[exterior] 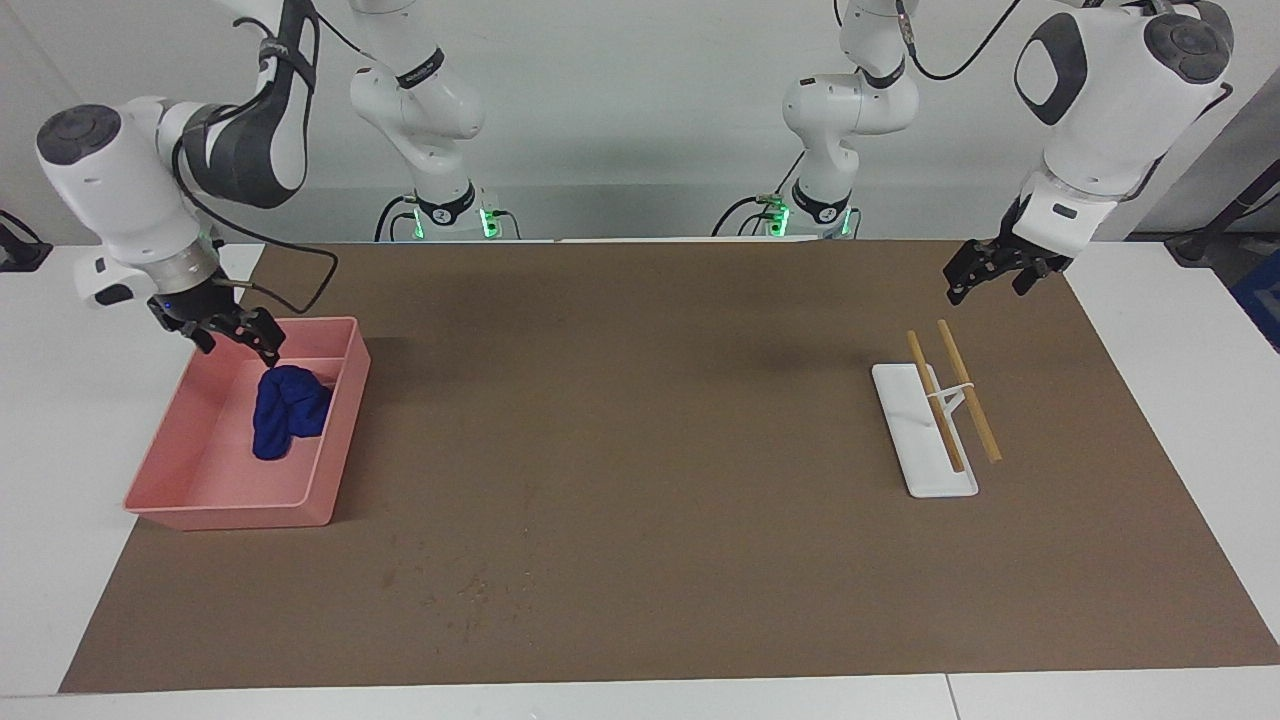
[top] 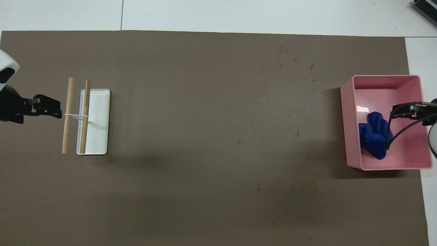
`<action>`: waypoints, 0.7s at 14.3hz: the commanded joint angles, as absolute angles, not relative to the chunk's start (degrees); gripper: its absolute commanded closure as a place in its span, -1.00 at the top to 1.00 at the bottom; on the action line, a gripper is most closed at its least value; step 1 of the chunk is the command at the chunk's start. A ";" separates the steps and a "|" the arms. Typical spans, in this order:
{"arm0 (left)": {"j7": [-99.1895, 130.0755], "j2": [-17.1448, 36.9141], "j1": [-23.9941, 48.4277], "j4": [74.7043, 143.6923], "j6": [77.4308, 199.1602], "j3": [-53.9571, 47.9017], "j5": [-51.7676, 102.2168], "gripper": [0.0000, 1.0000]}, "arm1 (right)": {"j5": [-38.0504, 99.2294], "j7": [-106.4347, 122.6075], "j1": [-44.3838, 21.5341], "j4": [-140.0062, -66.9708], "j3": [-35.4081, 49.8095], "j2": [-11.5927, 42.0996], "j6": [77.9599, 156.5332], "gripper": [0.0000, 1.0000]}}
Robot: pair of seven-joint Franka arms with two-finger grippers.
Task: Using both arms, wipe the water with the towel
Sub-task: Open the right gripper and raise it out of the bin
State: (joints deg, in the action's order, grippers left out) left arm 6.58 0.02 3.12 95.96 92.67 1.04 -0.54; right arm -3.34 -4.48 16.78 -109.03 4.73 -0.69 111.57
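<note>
The royal-blue towel [exterior: 288,408] [top: 375,135] lies bunched inside the pink tray [exterior: 340,440] [top: 345,119] at the right arm's end of the table, against the tray wall that faces the middle of the mat. My right gripper [exterior: 238,342] [top: 409,111] hangs open just above the tray, over the towel's edge, holding nothing. My left gripper [exterior: 978,285] [top: 54,109] waits open in the air over the mat at the left arm's end, next to the wooden sticks. I cannot make out any water; only faint specks [top: 280,63] mark the mat.
A white rectangular dish [exterior: 925,470] [top: 99,136] sits at the left arm's end of the brown mat. Two wooden sticks [exterior: 968,405] [top: 68,130] tied by a white band run lengthwise along its edge, one of them off the dish. A black cable loops from the right wrist over the tray.
</note>
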 commanded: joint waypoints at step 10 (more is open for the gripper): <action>6.68 -1.67 3.25 96.86 91.85 1.14 -0.79 1.00 | -0.70 -21.71 3.43 -86.93 5.80 0.44 88.87 1.00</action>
State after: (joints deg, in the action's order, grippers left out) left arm 6.58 -0.38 3.12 95.96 92.44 1.00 -0.54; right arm -1.27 -21.10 3.42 -89.58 5.75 -0.88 91.49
